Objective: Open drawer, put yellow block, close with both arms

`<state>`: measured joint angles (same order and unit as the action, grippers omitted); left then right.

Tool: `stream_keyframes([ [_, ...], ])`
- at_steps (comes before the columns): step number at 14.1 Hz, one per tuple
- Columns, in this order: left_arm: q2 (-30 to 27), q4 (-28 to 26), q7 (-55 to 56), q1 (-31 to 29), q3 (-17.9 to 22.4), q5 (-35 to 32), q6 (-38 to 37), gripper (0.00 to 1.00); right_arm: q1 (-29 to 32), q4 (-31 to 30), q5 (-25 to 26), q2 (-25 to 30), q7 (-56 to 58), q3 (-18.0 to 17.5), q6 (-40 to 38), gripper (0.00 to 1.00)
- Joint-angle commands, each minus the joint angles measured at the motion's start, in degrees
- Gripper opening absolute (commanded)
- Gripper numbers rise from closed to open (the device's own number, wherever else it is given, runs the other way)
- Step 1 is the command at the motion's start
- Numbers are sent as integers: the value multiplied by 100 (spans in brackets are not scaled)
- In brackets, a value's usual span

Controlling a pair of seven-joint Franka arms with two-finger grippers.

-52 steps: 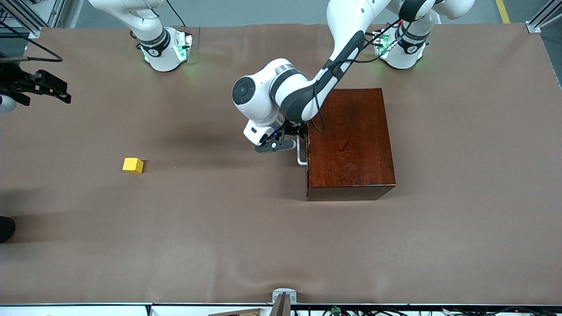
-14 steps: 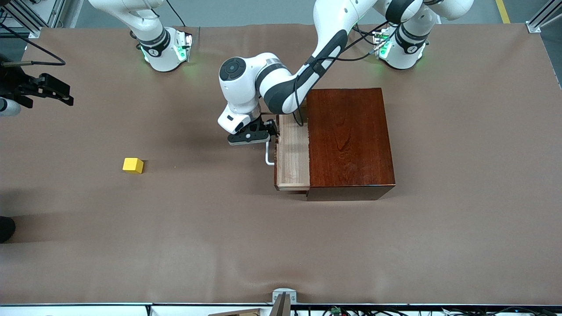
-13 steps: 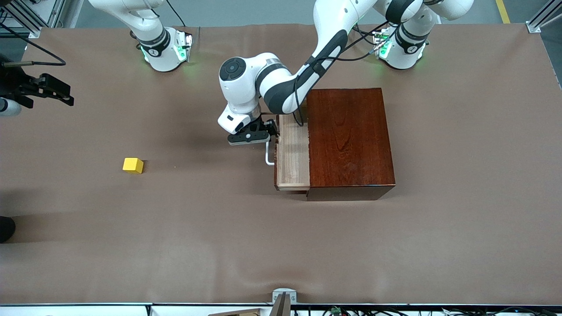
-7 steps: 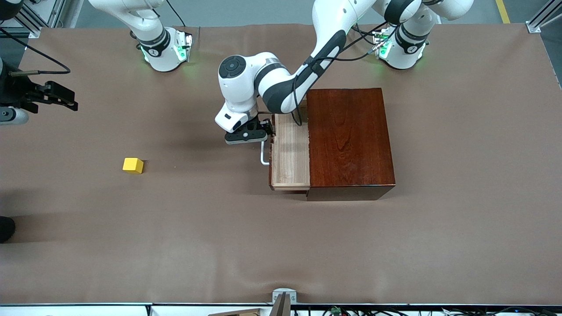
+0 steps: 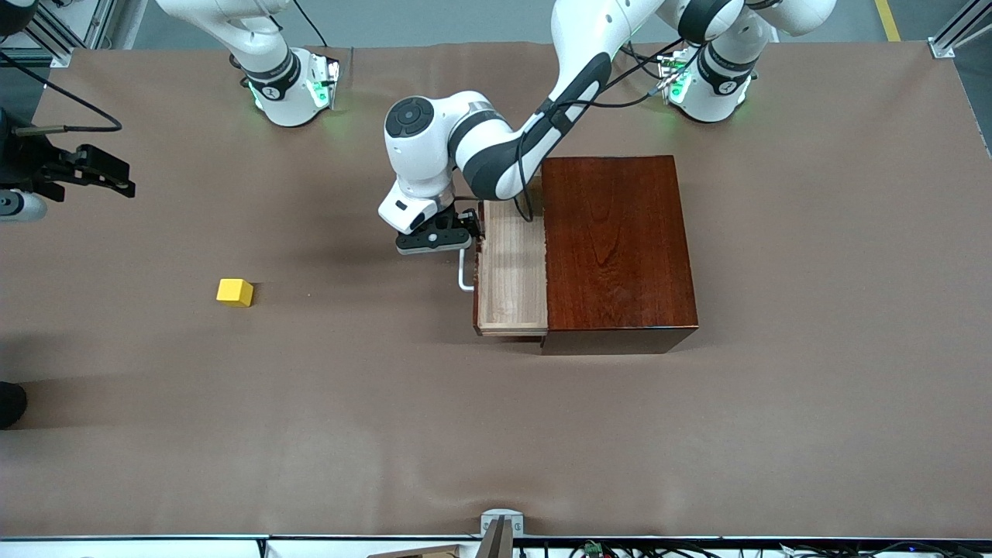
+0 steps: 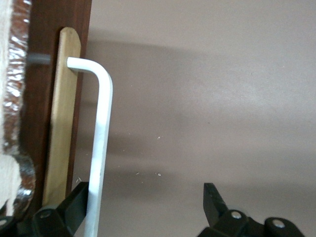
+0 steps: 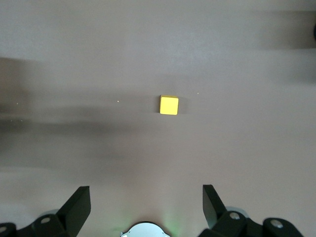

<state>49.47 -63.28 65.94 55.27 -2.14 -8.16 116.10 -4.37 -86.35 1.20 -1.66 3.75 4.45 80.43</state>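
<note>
The dark mahogany box [image 5: 616, 248] has its drawer [image 5: 511, 271] pulled partly out toward the right arm's end of the table, showing a bare light-wood tray. My left gripper [image 5: 469, 232] is at the white bar handle [image 5: 463, 275]. It is open: the handle [image 6: 101, 148] rests against one finger [image 6: 74, 205], and the other finger stands far from it. The left gripper [image 6: 145, 192] holds nothing. The yellow block [image 5: 234, 292] lies alone on the brown cloth toward the right arm's end. My right gripper [image 5: 105, 174] hangs open in the air, with the yellow block [image 7: 169, 105] showing below the right gripper [image 7: 145, 195].
Brown cloth [image 5: 387, 426] covers the whole table. The two green-lit arm bases [image 5: 298, 85] [image 5: 701, 85] stand along the edge farthest from the front camera. Open cloth lies between the block and the drawer's front.
The drawer has slid a little farther out, with the left gripper moving along toward the right arm's end. The right gripper has shifted slightly. The block has not moved.
</note>
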Motion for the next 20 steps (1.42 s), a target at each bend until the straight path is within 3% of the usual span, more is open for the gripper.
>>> stream_keyframes([
  [1,-51,361,148,54,-32,86,-508,100,-3,136,117,-80,3,-14,95,100],
  [5,-358,361,165,19,-41,95,-816,100,59,127,118,-176,3,-14,227,100],
  [9,-1402,221,95,-410,-5,34,-1606,100,277,57,101,-360,214,4,439,100],
  [12,-2036,185,-194,-858,-5,16,-2423,100,366,-126,91,-606,196,4,429,100],
  [15,-2528,167,-738,-1350,-5,25,-3083,100,481,-531,74,-633,205,4,1017,100],
  [20,-3196,-69,-2028,-2360,-14,68,-3550,100,682,-1119,-276,-695,161,4,1536,100],
])
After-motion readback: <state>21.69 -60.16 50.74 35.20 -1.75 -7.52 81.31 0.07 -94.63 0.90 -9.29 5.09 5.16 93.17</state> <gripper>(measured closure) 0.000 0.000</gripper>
